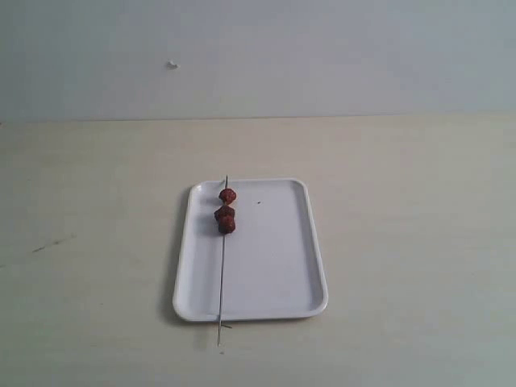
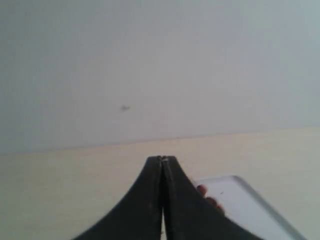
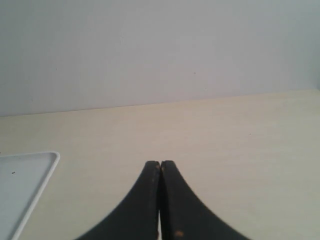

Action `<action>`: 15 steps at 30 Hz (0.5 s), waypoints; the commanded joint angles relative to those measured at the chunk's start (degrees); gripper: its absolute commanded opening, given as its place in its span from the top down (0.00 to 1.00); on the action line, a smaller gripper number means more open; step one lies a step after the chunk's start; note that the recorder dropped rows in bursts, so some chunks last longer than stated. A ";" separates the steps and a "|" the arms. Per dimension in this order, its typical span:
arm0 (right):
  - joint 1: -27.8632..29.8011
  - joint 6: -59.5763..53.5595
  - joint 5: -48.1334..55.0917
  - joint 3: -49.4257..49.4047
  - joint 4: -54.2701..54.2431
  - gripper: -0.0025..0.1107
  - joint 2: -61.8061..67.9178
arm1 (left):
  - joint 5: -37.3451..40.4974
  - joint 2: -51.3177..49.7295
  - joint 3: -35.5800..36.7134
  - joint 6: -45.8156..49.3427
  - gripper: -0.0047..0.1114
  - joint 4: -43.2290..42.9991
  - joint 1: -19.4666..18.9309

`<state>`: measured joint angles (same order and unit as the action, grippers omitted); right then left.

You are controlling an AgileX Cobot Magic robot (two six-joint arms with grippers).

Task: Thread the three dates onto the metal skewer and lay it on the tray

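Observation:
The white tray (image 1: 266, 266) lies on the table in the exterior view. The metal skewer (image 1: 222, 278) rests along its left side, its near end sticking out past the front rim. The three dates (image 1: 226, 211) sit threaded on its far part, one apart, two touching. Neither arm shows in the exterior view. My left gripper (image 2: 162, 159) is shut with nothing between its fingers; past it peek two dates (image 2: 202, 190) and a tray (image 2: 250, 205) corner. My right gripper (image 3: 160, 163) is shut and empty over bare table, the tray (image 3: 30, 185) off to its side.
A pale wooden table (image 1: 403, 201) meets a plain grey wall (image 1: 322, 56) at the back. A small mark (image 1: 172, 64) is on the wall and a faint dark scuff (image 1: 48, 244) on the table at the left.

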<state>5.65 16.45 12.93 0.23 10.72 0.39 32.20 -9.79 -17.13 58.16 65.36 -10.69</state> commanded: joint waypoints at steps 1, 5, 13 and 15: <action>0.35 -0.30 -0.22 -0.23 0.26 0.98 -0.39 | -8.89 0.38 3.14 -30.89 0.96 -29.45 -0.06; 0.35 -0.30 -0.22 -0.23 0.26 0.98 -0.39 | -13.57 0.38 5.89 -61.61 0.96 -58.12 -0.06; 0.35 -0.30 -0.22 -0.23 0.26 0.98 -0.39 | -27.24 0.38 14.41 -82.35 0.96 -69.48 -0.06; 0.35 -0.30 -0.22 -0.23 0.26 0.98 -0.39 | -29.45 0.38 16.52 -82.24 0.96 -69.58 -0.06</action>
<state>5.65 16.45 12.93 0.23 10.72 0.39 7.24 -9.79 -3.42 -22.54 -3.18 -10.69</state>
